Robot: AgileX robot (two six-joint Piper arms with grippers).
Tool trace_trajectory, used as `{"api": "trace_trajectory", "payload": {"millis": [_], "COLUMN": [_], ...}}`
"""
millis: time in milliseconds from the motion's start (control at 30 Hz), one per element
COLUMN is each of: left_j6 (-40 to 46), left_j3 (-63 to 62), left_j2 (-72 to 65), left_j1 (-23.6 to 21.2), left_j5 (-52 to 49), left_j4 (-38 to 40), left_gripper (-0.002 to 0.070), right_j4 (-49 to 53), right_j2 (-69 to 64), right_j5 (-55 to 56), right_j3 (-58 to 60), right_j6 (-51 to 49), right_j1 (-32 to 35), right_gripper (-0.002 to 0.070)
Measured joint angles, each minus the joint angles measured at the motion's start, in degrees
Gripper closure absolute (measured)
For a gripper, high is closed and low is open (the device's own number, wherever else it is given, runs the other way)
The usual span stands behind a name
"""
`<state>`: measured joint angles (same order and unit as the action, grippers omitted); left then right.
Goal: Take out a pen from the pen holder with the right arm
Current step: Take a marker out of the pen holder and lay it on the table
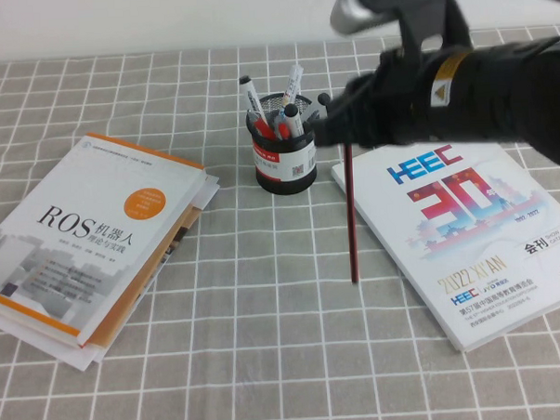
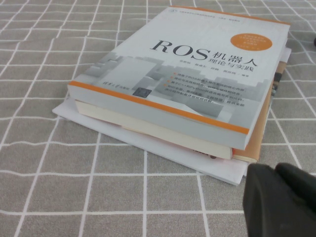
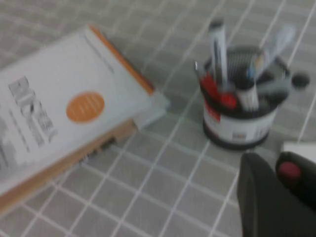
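While the grey checked tablecloth (image 1: 268, 359) spreads under everything, a white-and-orange ROS book stack (image 1: 86, 237) lies on the robot's left and a white HEEC booklet (image 1: 467, 239) on its right. Between them stands the black mesh pen holder (image 1: 285, 163), with white markers (image 1: 251, 95) upright in it. The right gripper (image 1: 340, 133), just right of the holder, is clamped tight on the top of a slim dark-red pen (image 1: 351, 216). The pen hangs upright outside the holder, beside the booklet's edge. The left gripper (image 2: 279, 197) sits low near the book stack; how far open it is cannot be told.
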<state>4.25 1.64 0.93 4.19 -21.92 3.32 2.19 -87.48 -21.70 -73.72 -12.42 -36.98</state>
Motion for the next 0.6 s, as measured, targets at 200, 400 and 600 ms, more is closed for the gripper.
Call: {"api": "trace_trajectory", "payload": {"millis": [200,400,600], "left_j6": [0.0,0.0,0.0], "left_j3": [0.0,0.0,0.0], "left_j2": [0.0,0.0,0.0], "left_j1": [0.0,0.0,0.0], "left_j5": [0.0,0.0,0.0], "left_j4": [0.0,0.0,0.0], "left_gripper": [0.0678,0.0678,0.0678], "right_j4": [-1.2,-2.2,-3.6], "right_j2": [-4.0,-11.0,-17.9], "right_j5": [-4.2,-9.7,-18.2], "right_j3": [0.0,-4.2,-12.6], "right_j6": [0.0,0.0,0.0], "right_j1": [0.0,0.0,0.6], "right_gripper": [0.0662,0.0662,0.0662]}}
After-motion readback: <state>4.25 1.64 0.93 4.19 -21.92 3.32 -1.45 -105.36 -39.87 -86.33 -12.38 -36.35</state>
